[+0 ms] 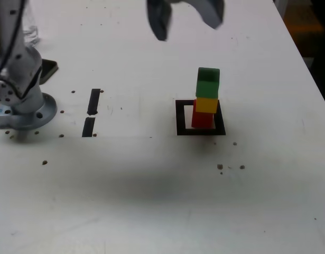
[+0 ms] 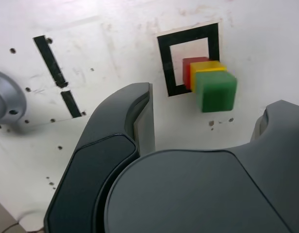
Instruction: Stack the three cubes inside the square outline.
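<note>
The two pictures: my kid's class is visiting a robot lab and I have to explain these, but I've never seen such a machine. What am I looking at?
The machine is a single robot arm ending in a gripper, which has two dark jaws. One picture comes from a camera standing off the arm; the other from a camera on the arm's wrist, so the jaws loom large there.

On the pale table is a square outline of black tape. Three cubes are stacked there: red at the bottom, yellow in the middle, green on top. Two black tape strips lie towards the exterior view's left, near the arm's round metal base.

Nothing is held: the jaws stand open, away from the stack.
</note>
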`<state>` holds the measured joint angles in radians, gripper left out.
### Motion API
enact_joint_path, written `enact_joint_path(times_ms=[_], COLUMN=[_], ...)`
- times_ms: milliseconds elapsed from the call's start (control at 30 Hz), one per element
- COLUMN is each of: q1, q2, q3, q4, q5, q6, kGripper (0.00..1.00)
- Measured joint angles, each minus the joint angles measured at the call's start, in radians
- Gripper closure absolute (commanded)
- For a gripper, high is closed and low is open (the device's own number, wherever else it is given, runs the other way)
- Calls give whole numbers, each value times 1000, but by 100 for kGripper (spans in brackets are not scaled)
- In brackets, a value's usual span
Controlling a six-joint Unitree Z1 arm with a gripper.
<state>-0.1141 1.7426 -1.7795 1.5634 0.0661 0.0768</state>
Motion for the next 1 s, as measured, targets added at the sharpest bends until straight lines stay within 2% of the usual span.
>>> enact_joint_path(times_ms=[200, 400, 467, 700, 833, 900, 1000], q1=[-4, -5, -5, -5, -5, -5, -5], q2=[-163, -225, -239, -261, -259, -255, -251], q3=[224, 410, 462, 704, 751, 826, 872], q4=[-28, -112, -132, -314, -362, -443, -495], q5=[-18, -33, -36, -66, -73, -79, -82], q6=[-32, -34, -34, -34, -34, -34, -34], kGripper=[16, 16, 16, 16, 16, 16, 16])
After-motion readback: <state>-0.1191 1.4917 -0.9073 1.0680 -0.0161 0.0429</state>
